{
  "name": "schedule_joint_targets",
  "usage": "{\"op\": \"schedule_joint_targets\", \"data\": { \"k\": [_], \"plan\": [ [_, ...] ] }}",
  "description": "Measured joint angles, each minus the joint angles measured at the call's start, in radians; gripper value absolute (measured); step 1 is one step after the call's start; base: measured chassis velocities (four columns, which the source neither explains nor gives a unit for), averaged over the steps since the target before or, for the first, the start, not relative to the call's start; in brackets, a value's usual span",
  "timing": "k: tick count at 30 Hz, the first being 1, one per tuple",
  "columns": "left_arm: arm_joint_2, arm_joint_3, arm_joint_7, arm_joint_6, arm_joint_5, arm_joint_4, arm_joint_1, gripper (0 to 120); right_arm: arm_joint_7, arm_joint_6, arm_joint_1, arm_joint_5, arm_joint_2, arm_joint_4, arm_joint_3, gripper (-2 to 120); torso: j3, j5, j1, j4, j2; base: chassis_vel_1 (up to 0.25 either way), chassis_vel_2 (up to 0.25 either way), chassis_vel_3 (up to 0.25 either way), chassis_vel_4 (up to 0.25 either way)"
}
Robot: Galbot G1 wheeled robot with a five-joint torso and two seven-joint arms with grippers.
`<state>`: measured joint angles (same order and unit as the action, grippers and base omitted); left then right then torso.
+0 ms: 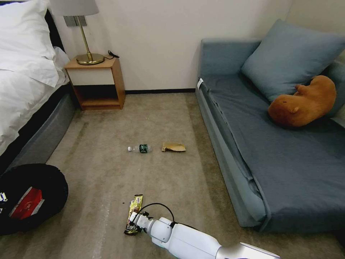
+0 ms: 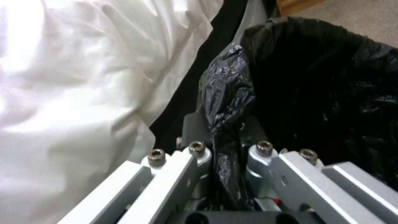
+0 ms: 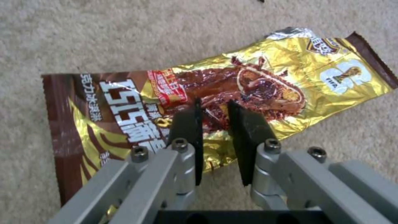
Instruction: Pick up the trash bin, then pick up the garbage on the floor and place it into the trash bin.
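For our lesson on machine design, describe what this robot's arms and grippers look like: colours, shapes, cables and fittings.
The right arm is smooth, rounded and white, with a thin black cable looping over its wrist. The right gripper has flat black fingers on grey metal bars fixed with dark hex bolts. The left gripper has the same grey bars and bolts.

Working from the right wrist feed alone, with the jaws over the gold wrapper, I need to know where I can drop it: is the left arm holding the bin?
Observer: Yes. The left gripper is shut on the bag-covered rim of the trash bin.
Operator: Which side of the wrapper is the bin on?
Observer: In the head view, it is to the robot's left of the gold wrapper.
Operator: Is anything in it?
Observer: A red-and-white wrapper lies inside.
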<state>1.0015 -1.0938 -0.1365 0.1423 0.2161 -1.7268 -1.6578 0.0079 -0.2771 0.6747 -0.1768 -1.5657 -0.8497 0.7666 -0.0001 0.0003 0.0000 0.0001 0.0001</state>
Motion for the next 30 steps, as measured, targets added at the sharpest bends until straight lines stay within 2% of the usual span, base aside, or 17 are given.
{"op": "schedule_joint_targets", "data": {
  "k": [5, 10, 17, 19, 25, 30],
  "plan": [
    [0.000, -0.004, 0.001, -0.002, 0.002, -0.002, -0.003, 5, -0.006, 0.005, 0.004, 0.007, 0.000, 0.007, -0.006, 10, 0.000, 0.0002, 0.000, 0.0001, 0.000, 0.000, 0.000, 0.000, 0.000],
    [-0.014, -0.031, 0.026, -0.009, 0.012, 0.003, -0.018, 5, -0.011, 0.012, 0.009, 0.020, 0.002, 0.019, -0.027, 0, 0.000, 0.0002, 0.000, 0.0000, 0.000, 0.000, 0.000, 0.000, 0.000],
    [-0.033, -0.053, 0.038, -0.058, -0.040, 0.058, -0.042, 5, -0.012, 0.014, 0.011, 0.027, 0.014, 0.019, -0.047, 0, 0.000, -0.0004, 0.000, 0.0002, 0.000, 0.000, 0.000, 0.000, 0.000],
    [-0.039, -0.061, 0.041, -0.068, -0.041, 0.066, -0.050, 5, -0.014, 0.016, 0.013, 0.031, 0.016, 0.022, -0.065, 0, 0.000, -0.0004, 0.000, -0.0004, 0.000, 0.000, 0.000, 0.000, 0.000],
    [-0.041, -0.061, 0.049, -0.075, -0.038, 0.060, -0.057, 5, -0.016, 0.018, 0.026, 0.034, 0.016, 0.018, -0.092, 0, 0.000, -0.0003, 0.000, 0.0000, 0.000, 0.000, 0.000, 0.000, 0.000],
    [-0.035, -0.045, 0.053, -0.082, -0.046, 0.055, -0.062, 5, -0.015, 0.015, 0.037, 0.031, 0.034, -0.018, -0.109, 0, 0.000, -0.0012, 0.000, -0.0005, 0.000, 0.000, 0.000, 0.000, 0.000]
  ]
}}
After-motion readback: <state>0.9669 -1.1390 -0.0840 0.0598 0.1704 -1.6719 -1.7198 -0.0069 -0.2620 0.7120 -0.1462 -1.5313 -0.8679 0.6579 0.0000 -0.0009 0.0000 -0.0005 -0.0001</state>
